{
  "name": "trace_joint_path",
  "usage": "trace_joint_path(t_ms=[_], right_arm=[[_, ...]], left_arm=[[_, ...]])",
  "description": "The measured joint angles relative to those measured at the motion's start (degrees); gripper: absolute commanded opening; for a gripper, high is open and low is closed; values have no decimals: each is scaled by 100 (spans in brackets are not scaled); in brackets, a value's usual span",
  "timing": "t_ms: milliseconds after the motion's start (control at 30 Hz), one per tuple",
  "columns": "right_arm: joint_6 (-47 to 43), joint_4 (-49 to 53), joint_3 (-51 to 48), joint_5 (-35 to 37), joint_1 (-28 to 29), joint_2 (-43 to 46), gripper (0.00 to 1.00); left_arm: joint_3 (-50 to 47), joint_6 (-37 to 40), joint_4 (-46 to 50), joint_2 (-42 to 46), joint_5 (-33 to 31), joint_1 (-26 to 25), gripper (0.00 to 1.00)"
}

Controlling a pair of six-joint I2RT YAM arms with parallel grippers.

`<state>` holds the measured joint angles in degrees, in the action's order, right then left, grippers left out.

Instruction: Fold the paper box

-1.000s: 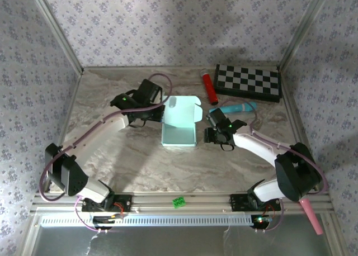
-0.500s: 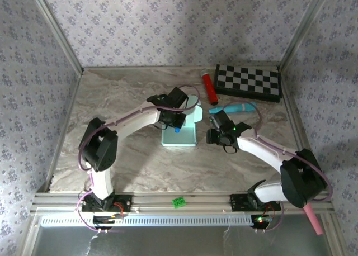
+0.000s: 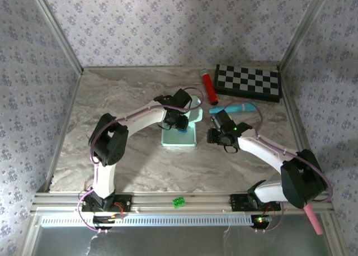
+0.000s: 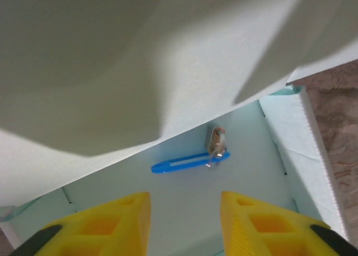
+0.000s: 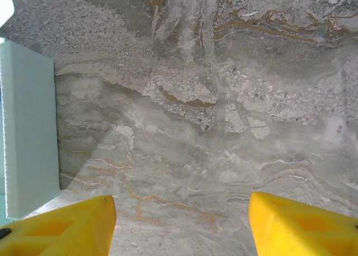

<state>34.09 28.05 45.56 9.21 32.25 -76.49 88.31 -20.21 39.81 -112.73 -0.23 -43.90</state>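
From the top external camera, the pale mint-green paper box (image 3: 180, 138) sat open at the centre of the grey marbled table (image 3: 112, 99). The left gripper (image 3: 178, 123) reached into its upper part and the right gripper (image 3: 213, 136) was just to its right, while a black-and-white checkerboard (image 3: 248, 81), a red cylinder (image 3: 208, 86) and a teal-blue toy microphone (image 3: 235, 108) lay toward the upper right. In the left wrist view, the left gripper's yellow fingers (image 4: 112, 222) stood parted and empty at the bottom edge, over the box floor, where a small blue strip with a metal end (image 4: 187, 162) lay mid-frame under the box's pale lid flap (image 4: 140, 71). In the right wrist view, the right gripper's yellow fingers (image 5: 302, 225) were spread wide with nothing between them in the bottom corners above the marble, the box's wall at the left edge.
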Motion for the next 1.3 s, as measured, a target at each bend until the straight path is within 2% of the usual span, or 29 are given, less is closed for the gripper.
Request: trace_joint_path(t_ms=[167,433,667,867,1067,1300], right_arm=[[-24,-7,0,0,-4,0,66],[-378,-105,212,-9,-44,-103,66],[-990,-380,636,-214,-232,-210,63],[-1672,-691,1047,-743,-640,-468,59],[-2387,-909,1563,-1187,-874,-955,58],[-2909,-938,2199,-1469,-905,-1622,57]], left_arm=[[-44,17,-22,81,68,0,44],[-535,-7,-352,942,17,131,40],[-1078,-74,-546,1578,-122,730,41],[-1281,-39,-555,2092,-219,1220,43],[-1349,225,-656,2155,-57,1633,45],[-1366,629,-769,2013,208,1690,47]])
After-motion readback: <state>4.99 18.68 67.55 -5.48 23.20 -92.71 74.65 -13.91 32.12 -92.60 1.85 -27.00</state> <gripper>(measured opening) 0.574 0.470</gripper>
